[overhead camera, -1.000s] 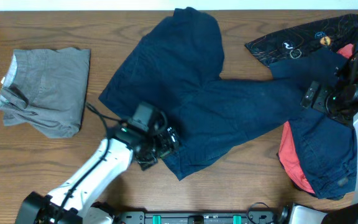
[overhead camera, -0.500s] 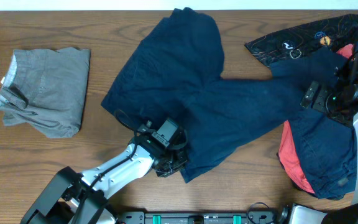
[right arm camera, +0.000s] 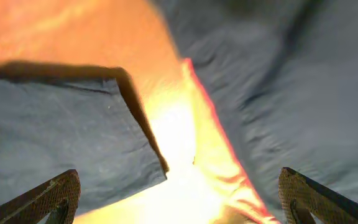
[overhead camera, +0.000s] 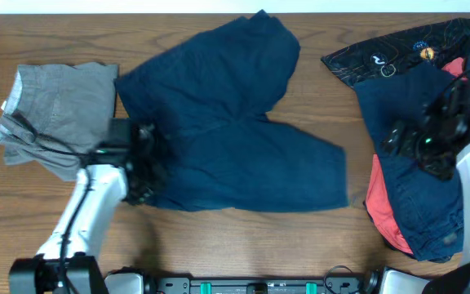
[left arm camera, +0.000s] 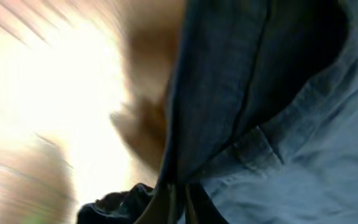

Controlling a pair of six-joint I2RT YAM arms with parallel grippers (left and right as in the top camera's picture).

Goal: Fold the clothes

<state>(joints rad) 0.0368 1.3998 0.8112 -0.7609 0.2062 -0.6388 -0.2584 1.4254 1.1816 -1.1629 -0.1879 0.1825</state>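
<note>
The navy trousers [overhead camera: 235, 131] lie spread across the middle of the table. My left gripper [overhead camera: 144, 159] is at their left edge and is shut on a fold of the navy cloth [left arm camera: 229, 93]; the left wrist view shows its fingers [left arm camera: 166, 208] pinched together on it. My right gripper [overhead camera: 400, 140] hovers open over the pile at the right, its fingers [right arm camera: 55, 199] wide apart with nothing between them. Below it in the right wrist view are a corner of the trousers [right arm camera: 73, 137], a red garment's edge [right arm camera: 219, 149] and more navy cloth [right arm camera: 291, 81].
A folded grey garment [overhead camera: 59, 118] sits at the far left, close to my left arm. At the right lie a black printed garment [overhead camera: 406, 45], another navy garment [overhead camera: 419, 212] and the red one [overhead camera: 378, 204]. Bare wood [overhead camera: 243, 245] shows along the front edge.
My left gripper shut on the trousers' edge and dragged it left and back. The trousers shifted left off the right pile. My right gripper moved slightly left, still open.
</note>
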